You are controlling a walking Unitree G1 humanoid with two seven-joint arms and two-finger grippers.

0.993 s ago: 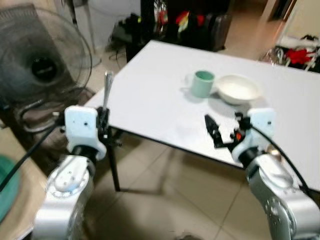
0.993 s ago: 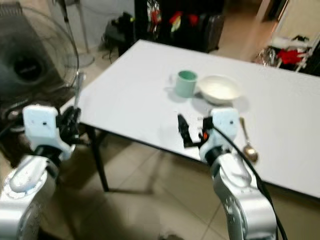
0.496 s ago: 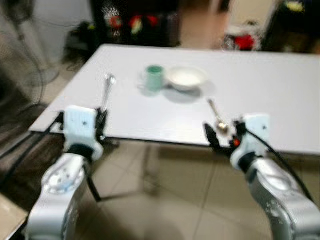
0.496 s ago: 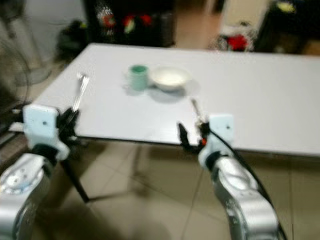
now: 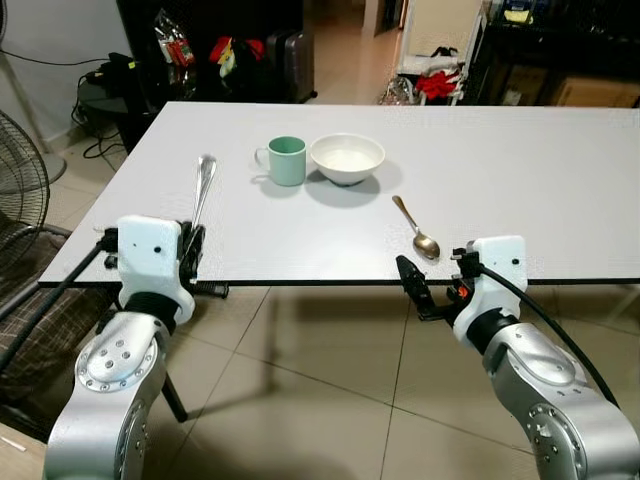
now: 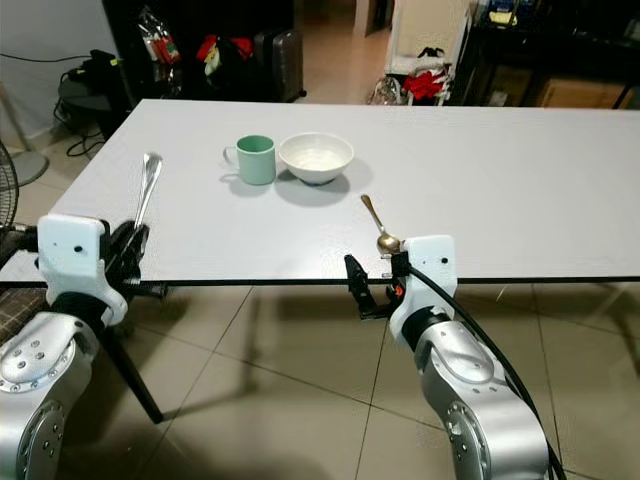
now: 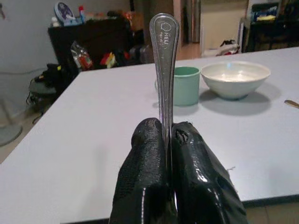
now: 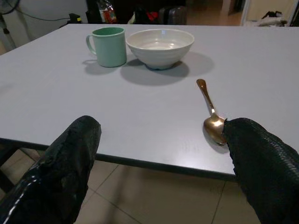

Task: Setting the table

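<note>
Left gripper: fingers pressed together on the handle of a silver utensil. The handle stands up out of the fingers, its rounded stamped end uppermost; the working end is hidden inside the grip, so I cannot tell what kind of utensil it is. In the head view the left gripper sits just off the near edge of the white table, at its left end, with the silver utensil rising over the tabletop.

Right gripper: fingers spread wide, nothing between them. It sits at the near table edge, raised well above the top. A gold spoon lies flat on the table just beyond that edge, its bowl towards the robot and partly hidden behind one finger; contact cannot be judged. In the head view the right gripper is just on the near side of the edge, near the gold spoon.

Further back: a green mug and a white bowl stand side by side, close but apart, mug on the robot's left. Both are well apart from either gripper.

Tiled floor below the table.
</note>
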